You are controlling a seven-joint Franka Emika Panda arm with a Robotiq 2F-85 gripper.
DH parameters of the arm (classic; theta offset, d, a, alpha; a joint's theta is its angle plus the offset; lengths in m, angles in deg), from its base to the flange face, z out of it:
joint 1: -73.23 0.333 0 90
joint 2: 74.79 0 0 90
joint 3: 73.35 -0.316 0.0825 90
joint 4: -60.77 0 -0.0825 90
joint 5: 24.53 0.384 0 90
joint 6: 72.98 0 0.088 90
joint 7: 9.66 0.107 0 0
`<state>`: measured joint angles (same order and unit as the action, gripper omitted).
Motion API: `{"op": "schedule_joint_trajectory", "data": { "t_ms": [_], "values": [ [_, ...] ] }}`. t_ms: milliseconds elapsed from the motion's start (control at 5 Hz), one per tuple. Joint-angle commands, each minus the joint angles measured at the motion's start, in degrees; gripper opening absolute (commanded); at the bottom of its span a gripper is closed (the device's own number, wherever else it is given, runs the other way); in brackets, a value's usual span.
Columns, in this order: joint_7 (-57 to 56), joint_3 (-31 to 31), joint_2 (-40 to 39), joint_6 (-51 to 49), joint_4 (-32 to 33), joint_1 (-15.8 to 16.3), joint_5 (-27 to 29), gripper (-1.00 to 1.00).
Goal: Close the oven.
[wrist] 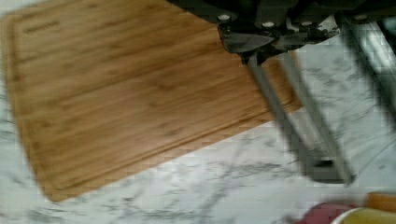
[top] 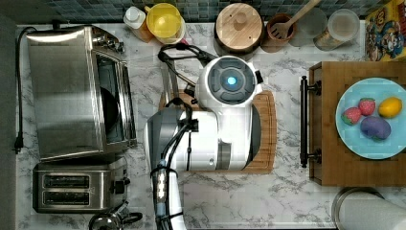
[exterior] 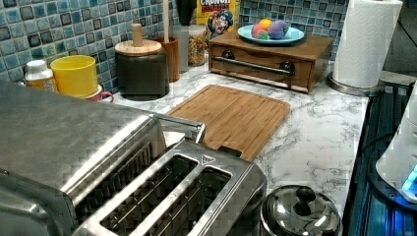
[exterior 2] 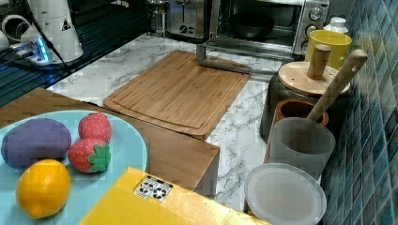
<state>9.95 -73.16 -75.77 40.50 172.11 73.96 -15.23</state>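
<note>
A toaster oven stands open at the top of the frame, its bar handle reaching over a bamboo cutting board at centre. At lower left, a blue plate holds two strawberries, a lemon and a purple fruit.

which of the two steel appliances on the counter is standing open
The oven, the large boxy one with knobs. Its glass door hangs down, its bar handle over the cutting board and a dark pan inside. The two-slot toaster beside it has no door.

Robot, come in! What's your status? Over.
Hand high above the cutting board. Oven door open, pan inside. Nothing seen blocking the door.
</note>
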Motion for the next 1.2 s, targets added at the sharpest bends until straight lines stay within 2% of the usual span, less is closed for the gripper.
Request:
{"op": "schedule_joint_trajectory", "data": {
  "t_ms": [200, 600, 800, 1200],
  "values": [
    [-25.37, 2.77, -9.81, 2.82, 0.43, -5.26, 14.42, -1.0],
    [-44.06, 0.51, -11.41, 7.95, 3.49, -7.26, 27.51, -1.0],
    [-56.35, -1.39, -12.21, 12.04, 6.77, -8.64, 38.78, -1.0],
    [-63.76, -2.57, -22.77, 14.28, 1.66, -9.14, 45.5, -1.0]
  ]
}}
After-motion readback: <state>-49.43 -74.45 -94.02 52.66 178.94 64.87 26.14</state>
